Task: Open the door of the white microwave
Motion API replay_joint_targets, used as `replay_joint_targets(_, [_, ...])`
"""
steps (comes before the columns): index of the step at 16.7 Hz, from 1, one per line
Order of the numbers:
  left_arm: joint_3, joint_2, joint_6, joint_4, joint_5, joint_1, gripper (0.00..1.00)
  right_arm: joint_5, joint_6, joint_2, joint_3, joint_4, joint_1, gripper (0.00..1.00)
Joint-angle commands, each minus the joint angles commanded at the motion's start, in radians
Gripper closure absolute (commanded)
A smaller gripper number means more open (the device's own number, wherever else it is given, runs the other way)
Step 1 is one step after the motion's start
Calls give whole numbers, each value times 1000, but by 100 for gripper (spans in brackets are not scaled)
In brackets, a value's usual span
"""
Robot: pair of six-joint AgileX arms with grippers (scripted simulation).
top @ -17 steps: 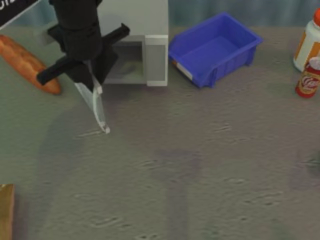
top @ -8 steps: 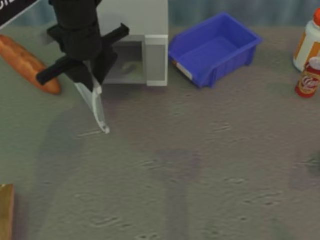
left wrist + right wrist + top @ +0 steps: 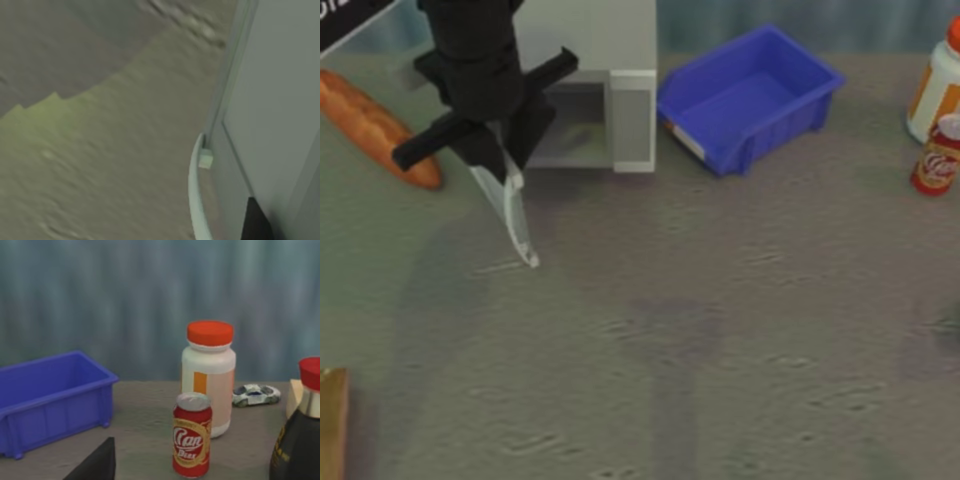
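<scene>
The white microwave (image 3: 605, 45) stands at the back left, its cavity (image 3: 575, 125) exposed. Its door (image 3: 512, 210) is swung out toward the table's front, seen edge-on from above; up close its grey window (image 3: 275, 100) and curved white handle (image 3: 196, 200) fill the left wrist view. My left gripper (image 3: 492, 160) hangs over the door's hinge-side end and is open; one dark fingertip (image 3: 257, 222) shows against the panel. My right gripper (image 3: 142, 475) is parked off the right side, out of the top view, open, with one finger (image 3: 97, 465) showing.
A blue bin (image 3: 750, 95) sits right of the microwave. A baguette (image 3: 375, 125) lies at the far left. At the right edge stand a white orange-capped bottle (image 3: 935, 85) and a red can (image 3: 935, 155). A dark sauce bottle (image 3: 297, 440) and toy car (image 3: 255, 394) are nearby.
</scene>
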Motion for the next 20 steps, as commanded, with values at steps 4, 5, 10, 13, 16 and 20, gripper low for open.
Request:
replay_joint_targets(4, [0, 0, 0, 0, 0, 0, 100, 0, 0, 0, 0, 0, 0, 0])
replay_joint_targets(5, [0, 0, 0, 0, 0, 0, 100, 0, 0, 0, 0, 0, 0, 0])
replay_joint_targets(10, [-24, -16, 39, 8, 0, 4, 100, 0, 0, 0, 0, 0, 0, 0])
replay_joint_targets(13, [-74, -48, 139, 25, -2, 22, 100, 0, 0, 0, 0, 0, 0, 0])
replay_joint_targets(16, [-115, -75, 220, 39, -1, 39, 100, 0, 0, 0, 0, 0, 0, 0])
replay_joint_targets(20, [-120, -79, 228, 42, -1, 41, 100, 0, 0, 0, 0, 0, 0, 0])
